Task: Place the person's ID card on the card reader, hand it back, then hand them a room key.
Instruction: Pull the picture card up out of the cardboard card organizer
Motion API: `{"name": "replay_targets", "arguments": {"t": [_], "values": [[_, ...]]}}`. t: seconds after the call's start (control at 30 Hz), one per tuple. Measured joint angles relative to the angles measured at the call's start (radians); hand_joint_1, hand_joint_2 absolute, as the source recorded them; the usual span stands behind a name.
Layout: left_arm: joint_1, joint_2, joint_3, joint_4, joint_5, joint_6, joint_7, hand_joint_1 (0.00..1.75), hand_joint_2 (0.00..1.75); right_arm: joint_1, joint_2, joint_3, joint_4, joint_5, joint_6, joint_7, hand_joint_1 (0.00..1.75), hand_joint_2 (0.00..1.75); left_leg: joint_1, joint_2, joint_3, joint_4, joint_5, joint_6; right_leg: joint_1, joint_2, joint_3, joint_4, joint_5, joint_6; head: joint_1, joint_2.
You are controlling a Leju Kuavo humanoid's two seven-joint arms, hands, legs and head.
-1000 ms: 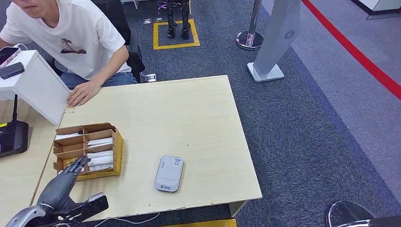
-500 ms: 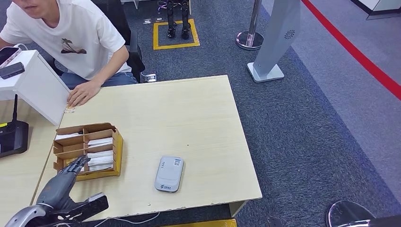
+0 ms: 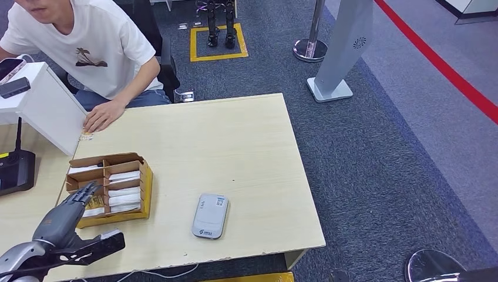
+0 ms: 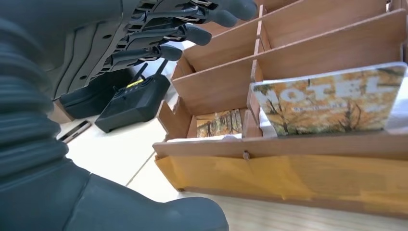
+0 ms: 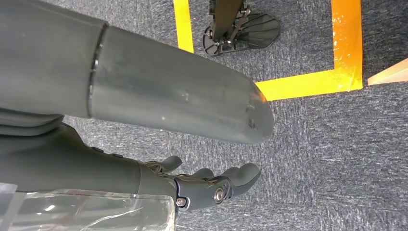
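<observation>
A wooden box (image 3: 138, 185) with dividers stands on the left of the table and holds room key cards (image 3: 124, 200) in white sleeves. My left hand (image 3: 66, 212) hovers at the box's near left corner, fingers spread and holding nothing. In the left wrist view its fingers (image 4: 185, 33) reach over the box (image 4: 308, 159), where a key card (image 4: 332, 98) printed HOTEL stands upright in a near slot. The grey card reader (image 3: 210, 215) lies flat near the table's front edge with nothing on it. My right hand (image 5: 207, 185) hangs over the carpet with nothing in it, fingers loosely apart.
A person in a white T-shirt (image 3: 94, 53) sits at the far left corner with a hand (image 3: 103, 116) flat on the table (image 3: 235, 147). A white stand (image 3: 41, 106) and a black device (image 3: 14, 170) sit to the box's left. A stanchion (image 3: 311, 41) and grey sign base (image 3: 337, 59) stand on the carpet.
My left hand has moved left and a little farther forward, from the box's near edge to its left corner. The person, box and card reader have not moved.
</observation>
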Motion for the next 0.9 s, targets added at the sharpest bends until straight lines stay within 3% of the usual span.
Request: {"name": "replay_targets", "arguments": {"t": [0.43,0.9], "values": [[-0.019,-0.002,-0.002,0.000,0.017,-0.007,0.000,0.00,1.75,-0.001,0.001,0.009,0.000,0.002,-0.001,0.001,0.00,0.00,0.000,0.000,0.000,0.000,0.000,0.000,0.000,0.000,0.000,0.000,0.000,0.000,0.000,0.000],[-0.118,-0.105,-0.083,0.043,-0.008,0.023,-0.016,0.00,1.75,-0.007,0.007,0.019,0.000,0.004,-0.001,0.003,0.00,0.00,0.000,0.000,0.000,0.000,0.000,0.000,0.000,0.000,0.000,0.000,0.000,0.000,0.000,0.000]]}}
